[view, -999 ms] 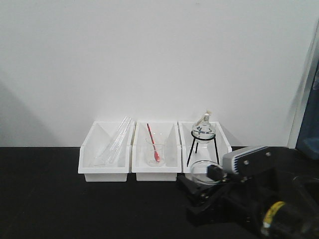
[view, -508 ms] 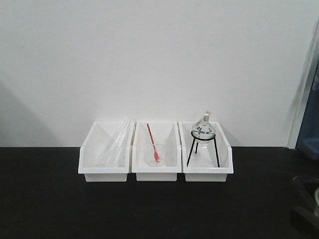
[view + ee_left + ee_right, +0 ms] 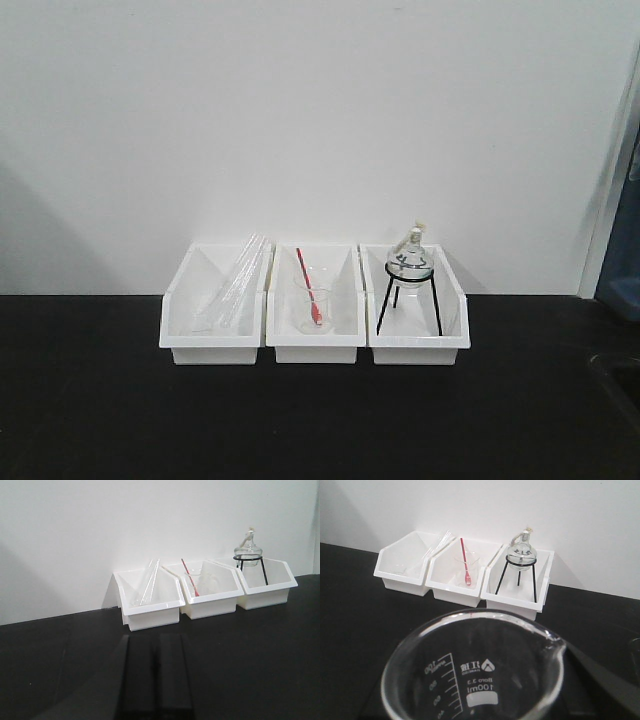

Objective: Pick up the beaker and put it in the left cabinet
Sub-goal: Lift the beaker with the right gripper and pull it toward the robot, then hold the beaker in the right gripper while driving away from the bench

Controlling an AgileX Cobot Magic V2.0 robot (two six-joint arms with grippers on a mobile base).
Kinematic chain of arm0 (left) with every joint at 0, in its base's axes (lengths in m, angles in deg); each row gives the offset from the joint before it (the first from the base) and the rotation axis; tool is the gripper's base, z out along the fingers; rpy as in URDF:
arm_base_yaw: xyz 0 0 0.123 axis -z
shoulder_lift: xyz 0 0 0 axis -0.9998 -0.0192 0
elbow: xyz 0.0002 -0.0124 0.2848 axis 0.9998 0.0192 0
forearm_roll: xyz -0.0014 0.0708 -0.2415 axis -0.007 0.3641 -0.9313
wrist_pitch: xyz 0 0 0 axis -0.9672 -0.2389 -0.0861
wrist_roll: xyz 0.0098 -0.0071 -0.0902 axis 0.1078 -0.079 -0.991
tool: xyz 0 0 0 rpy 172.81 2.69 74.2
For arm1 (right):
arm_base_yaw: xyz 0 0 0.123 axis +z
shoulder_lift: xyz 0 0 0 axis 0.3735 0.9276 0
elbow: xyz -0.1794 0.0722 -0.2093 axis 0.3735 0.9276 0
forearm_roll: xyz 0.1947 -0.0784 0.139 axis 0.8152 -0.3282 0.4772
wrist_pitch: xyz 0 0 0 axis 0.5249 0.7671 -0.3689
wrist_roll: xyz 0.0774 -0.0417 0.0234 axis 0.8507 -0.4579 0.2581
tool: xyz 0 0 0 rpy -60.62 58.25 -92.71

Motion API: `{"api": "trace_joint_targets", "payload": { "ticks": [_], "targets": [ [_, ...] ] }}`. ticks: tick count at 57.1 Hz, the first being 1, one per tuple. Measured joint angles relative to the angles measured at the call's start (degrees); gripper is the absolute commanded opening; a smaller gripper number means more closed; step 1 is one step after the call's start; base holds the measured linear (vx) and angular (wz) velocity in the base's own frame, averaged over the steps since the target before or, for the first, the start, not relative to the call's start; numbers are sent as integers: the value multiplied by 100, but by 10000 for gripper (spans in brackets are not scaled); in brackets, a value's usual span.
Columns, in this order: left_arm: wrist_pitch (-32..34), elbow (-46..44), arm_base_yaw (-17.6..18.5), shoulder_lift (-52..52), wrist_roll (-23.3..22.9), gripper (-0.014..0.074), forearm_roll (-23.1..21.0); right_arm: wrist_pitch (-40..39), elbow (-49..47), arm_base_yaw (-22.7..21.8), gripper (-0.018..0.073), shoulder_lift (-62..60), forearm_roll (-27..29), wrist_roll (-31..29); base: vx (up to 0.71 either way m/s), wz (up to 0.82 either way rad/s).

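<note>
The beaker (image 3: 475, 680), clear glass with white 100 ml marks and a pouring lip, fills the lower half of the right wrist view, raised above the black tabletop. My right gripper (image 3: 475, 705) is shut on it; only a dark finger (image 3: 610, 685) shows, at the glass's right side. My left gripper (image 3: 157, 641) is shut with nothing in it, well over the table and pointing at the left bin (image 3: 150, 612). Neither arm shows in the front view. The left cabinet is out of view.
Three white bins stand in a row against the white wall. The left bin (image 3: 213, 345) holds long glass tubes (image 3: 235, 280). The middle bin (image 3: 315, 350) holds a small glass with a red rod (image 3: 310, 300). The right bin (image 3: 418, 350) holds a flask on a black tripod (image 3: 410, 265).
A second ago my right gripper held the beaker just in front of the right bin. It has since drawn back to the lower right and left the front view.
</note>
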Motion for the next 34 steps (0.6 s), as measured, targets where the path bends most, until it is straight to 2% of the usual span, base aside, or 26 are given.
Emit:
{"api": "trace_joint_targets", "payload": {
  "ticks": [34],
  "targets": [
    [0,0,0,0,0,1,0,0,4,0,-4,0,-6,0,-2,8]
  ]
}}
